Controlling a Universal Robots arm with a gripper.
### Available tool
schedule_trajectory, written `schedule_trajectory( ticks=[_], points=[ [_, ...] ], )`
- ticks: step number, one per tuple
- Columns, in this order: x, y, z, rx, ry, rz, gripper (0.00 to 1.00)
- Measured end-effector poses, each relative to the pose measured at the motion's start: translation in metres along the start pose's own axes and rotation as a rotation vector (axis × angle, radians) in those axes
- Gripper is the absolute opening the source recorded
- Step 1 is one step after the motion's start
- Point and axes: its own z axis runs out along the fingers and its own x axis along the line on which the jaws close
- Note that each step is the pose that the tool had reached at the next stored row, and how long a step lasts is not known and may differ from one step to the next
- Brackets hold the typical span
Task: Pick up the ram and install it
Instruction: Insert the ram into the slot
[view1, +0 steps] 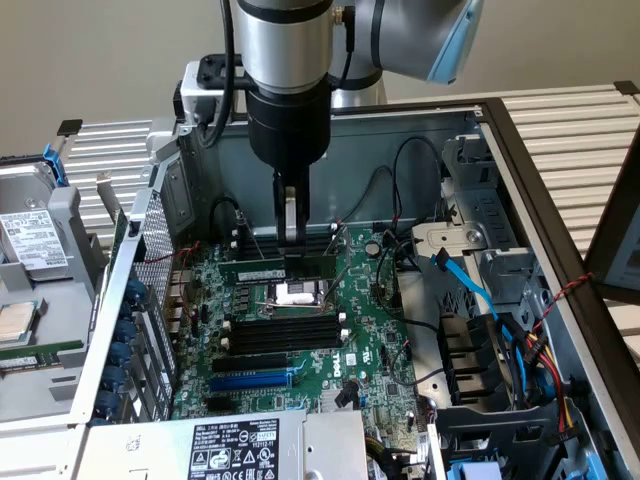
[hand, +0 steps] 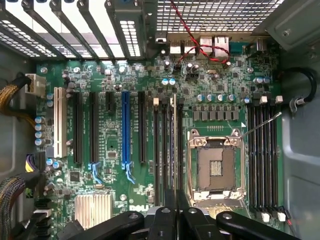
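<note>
In the exterior view the arm drops straight down into the open case (view1: 520, 150), wrist vertical. The gripper (view1: 290, 232) has its fingers pinched close on the top edge of the ram (view1: 255, 268), which hangs on edge in the air above the slots on the near side of the CPU socket (view1: 300, 293). It is not seated in a slot.

In the wrist view the ram (hand: 174, 145) shows edge-on between black slots (hand: 161, 150). "DELL" is printed on the motherboard (hand: 112, 142).
</note>
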Motion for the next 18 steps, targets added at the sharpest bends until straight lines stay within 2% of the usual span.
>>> schedule_trajectory(
  ticks=[11,15,18],
  points=[
    [0.001,-0.0007,0.0199,0.0,0.0001,0.0,0.12],
    [0.007,-0.0014,0.0269,0.0001,-0.0003,0.0,0.12],
    [0.01,-0.0031,0.0322,-0.0001,-0.0027,0.002,0.12]
  ],
)
